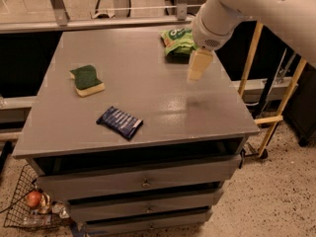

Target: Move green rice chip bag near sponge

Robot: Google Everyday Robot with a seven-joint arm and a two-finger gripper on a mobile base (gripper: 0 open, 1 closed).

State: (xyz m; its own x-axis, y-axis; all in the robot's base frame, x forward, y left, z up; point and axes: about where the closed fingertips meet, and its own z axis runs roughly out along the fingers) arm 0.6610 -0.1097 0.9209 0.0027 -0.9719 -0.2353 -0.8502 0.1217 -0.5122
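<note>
The green rice chip bag [178, 41] lies at the far right of the grey table top [148, 107], partly hidden behind my arm. The sponge [87, 80], dark green over pale yellow, lies at the left of the table. My gripper [198, 65] hangs from the white arm over the right part of the table, just in front of and right of the bag, above the surface. It holds nothing that I can see.
A dark blue wrapper [119, 122] lies near the front of the table. Drawers sit below the top. A wire basket [29, 206] stands on the floor at lower left. Wooden poles [284, 100] stand to the right.
</note>
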